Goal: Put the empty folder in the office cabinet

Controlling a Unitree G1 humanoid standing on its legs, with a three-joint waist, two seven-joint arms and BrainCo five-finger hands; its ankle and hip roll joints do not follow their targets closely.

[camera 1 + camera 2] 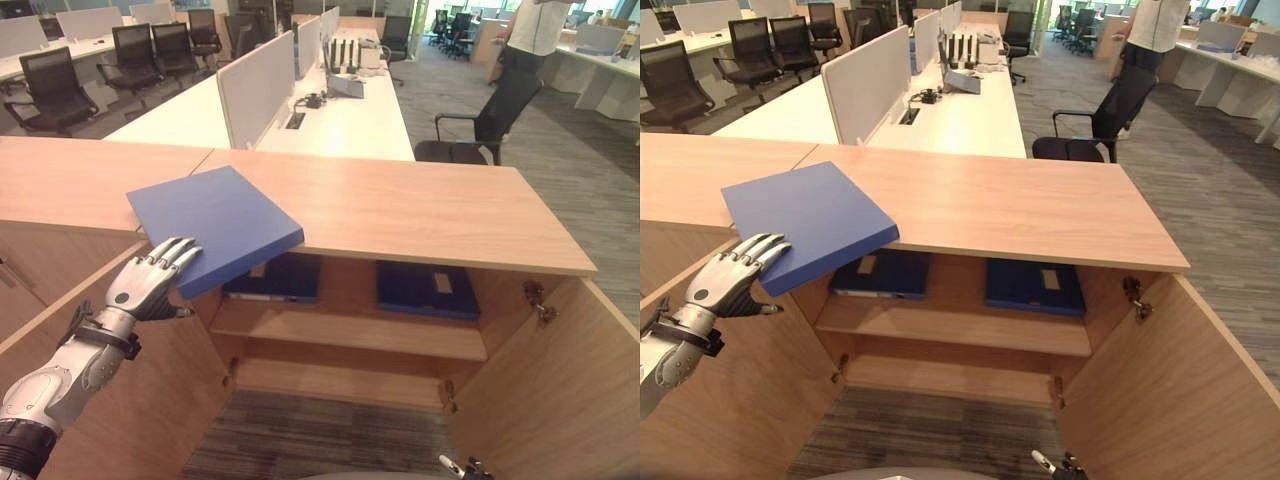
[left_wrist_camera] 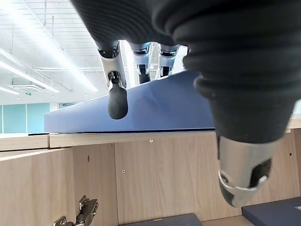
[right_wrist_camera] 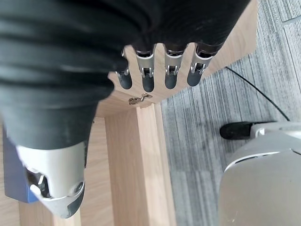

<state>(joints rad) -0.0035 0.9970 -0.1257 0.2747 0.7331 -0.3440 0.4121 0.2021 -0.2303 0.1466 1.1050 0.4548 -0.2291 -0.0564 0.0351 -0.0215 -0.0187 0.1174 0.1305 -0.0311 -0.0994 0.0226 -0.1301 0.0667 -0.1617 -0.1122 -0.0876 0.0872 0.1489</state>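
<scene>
The left hand (image 1: pixel 150 282) has its fingers laid over the near corner of the blue folder (image 1: pixel 215 222) without gripping it, where it overhangs the front edge of the cabinet top (image 1: pixel 400 205). Two dark folders (image 1: pixel 427 290) lie on the upper shelf (image 1: pixel 350 330) below, between open doors (image 1: pixel 560 390). The right hand (image 3: pixel 155 70) hangs low by the right door, fingers loosely straight and holding nothing.

The cabinet (image 1: pixel 400 215) is pale wood with a smooth matt top and small metal hinges (image 1: pixel 538 300). The blue folder (image 1: pixel 215 225) looks like matt card. At six o'clock the floor (image 1: pixel 320 430) is rough grey carpet.
</scene>
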